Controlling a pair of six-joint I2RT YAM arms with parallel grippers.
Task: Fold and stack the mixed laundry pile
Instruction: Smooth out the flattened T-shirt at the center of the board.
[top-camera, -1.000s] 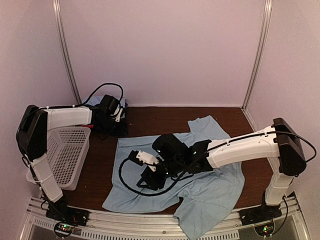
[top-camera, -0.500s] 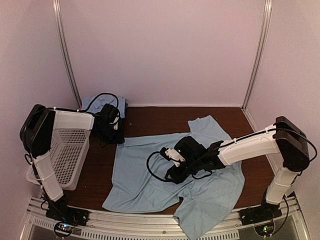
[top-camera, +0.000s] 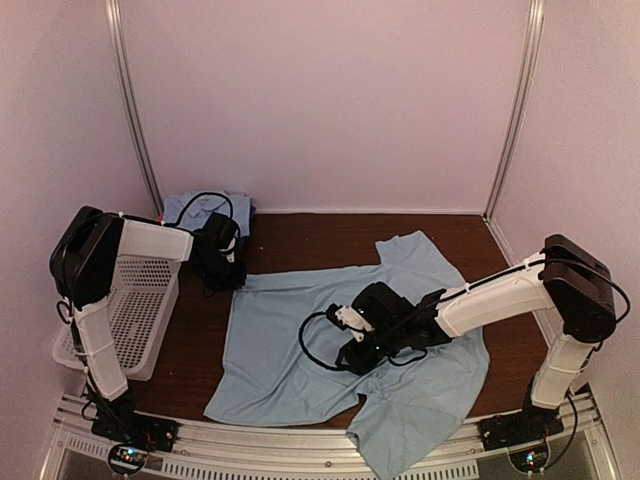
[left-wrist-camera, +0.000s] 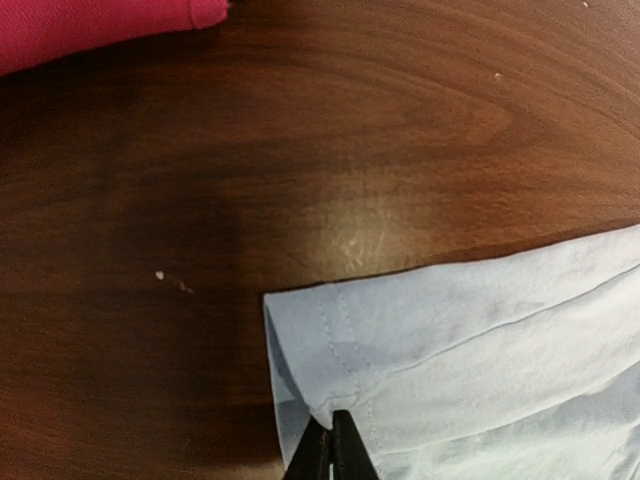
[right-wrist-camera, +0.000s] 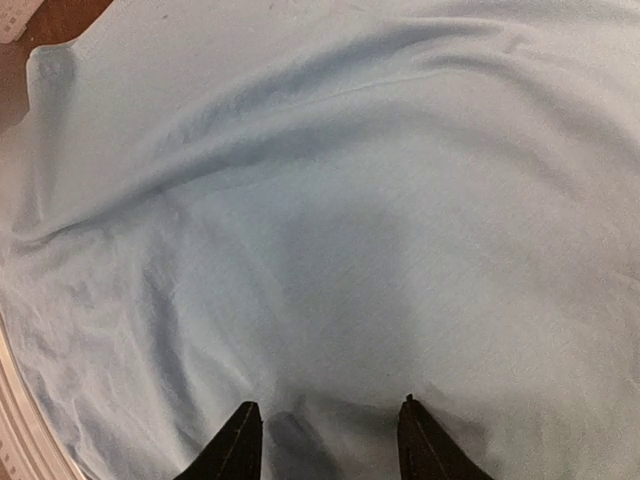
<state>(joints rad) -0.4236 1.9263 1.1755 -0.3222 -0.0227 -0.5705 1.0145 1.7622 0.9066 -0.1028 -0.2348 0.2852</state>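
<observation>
A: Where does the shirt (top-camera: 270, 340) lie?

B: Spread across the middle of the table (top-camera: 320, 235), one sleeve to the far right, its near-right part over the near edge. A second blue garment (top-camera: 205, 207) sits at the far left corner, beyond the basket (top-camera: 135, 310).

A: Left gripper (top-camera: 228, 275)?

B: At the shirt's far left corner. Wrist view: fingers pressed together, pinching the stitched hem there. A pink cloth (left-wrist-camera: 90, 25) shows beyond it, well apart.

A: Right gripper (top-camera: 350, 358)?

B: Low over the shirt's middle. Fingers (right-wrist-camera: 245, 440) moderately parted, nothing between them, rumpled blue cloth underneath. Whether the tips touch the cloth, cannot tell.
</observation>
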